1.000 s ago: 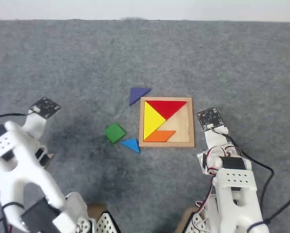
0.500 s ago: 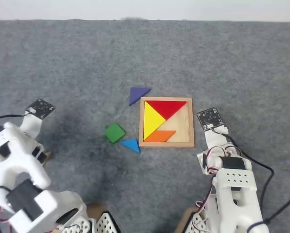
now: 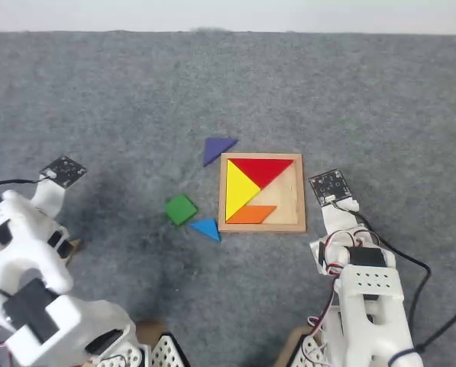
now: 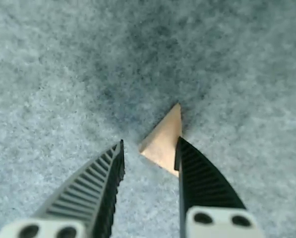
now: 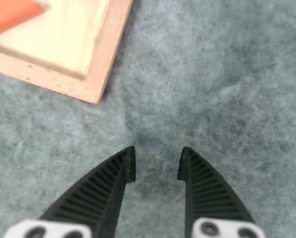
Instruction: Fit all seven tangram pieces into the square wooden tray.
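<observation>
The square wooden tray [image 3: 295, 200] holds a red triangle [image 3: 260, 169], a yellow triangle [image 3: 239, 191] and an orange parallelogram [image 3: 251, 215]. On the carpet beside it lie a purple triangle [image 3: 217, 148], a green square [image 3: 181, 209] and a blue triangle [image 3: 206, 228]. At the far left a tan triangle [image 4: 163, 140] lies flat on the carpet, and its edge peeks out by my left arm [image 3: 73, 246]. My left gripper [image 4: 150, 143] stands open around it, one finger at its side. My right gripper [image 5: 157, 149] is open over bare carpet just off the tray's corner [image 5: 95, 74].
Grey carpet covers the whole table. My left arm's white body [image 3: 29, 267] fills the front left corner, and my right arm [image 3: 361, 283] stands at the front right, close to the tray's right side. Open carpet lies behind the tray.
My left arm has drawn back towards the front left and settled lower over the tan triangle. The right arm and the loose pieces have not moved.
</observation>
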`<action>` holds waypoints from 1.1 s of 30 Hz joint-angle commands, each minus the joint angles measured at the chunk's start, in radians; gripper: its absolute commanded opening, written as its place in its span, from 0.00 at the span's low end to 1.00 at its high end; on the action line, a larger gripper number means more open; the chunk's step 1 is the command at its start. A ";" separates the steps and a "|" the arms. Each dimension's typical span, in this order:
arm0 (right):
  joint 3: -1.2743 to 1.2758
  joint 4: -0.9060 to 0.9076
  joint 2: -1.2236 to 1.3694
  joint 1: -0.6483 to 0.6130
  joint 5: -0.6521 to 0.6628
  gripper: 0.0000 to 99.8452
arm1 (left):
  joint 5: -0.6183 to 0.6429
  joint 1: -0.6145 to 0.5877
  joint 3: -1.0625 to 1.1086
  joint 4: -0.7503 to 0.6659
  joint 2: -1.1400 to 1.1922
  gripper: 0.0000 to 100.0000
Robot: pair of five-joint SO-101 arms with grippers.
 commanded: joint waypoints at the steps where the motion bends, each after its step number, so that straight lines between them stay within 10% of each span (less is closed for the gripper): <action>1: -0.005 -0.021 -0.025 -0.007 0.014 0.16 | -0.015 -0.023 0.025 0.021 0.132 0.15; 33: -0.005 -0.021 -0.025 -0.007 0.014 0.16 | -0.100 -0.089 -0.133 0.126 0.130 0.01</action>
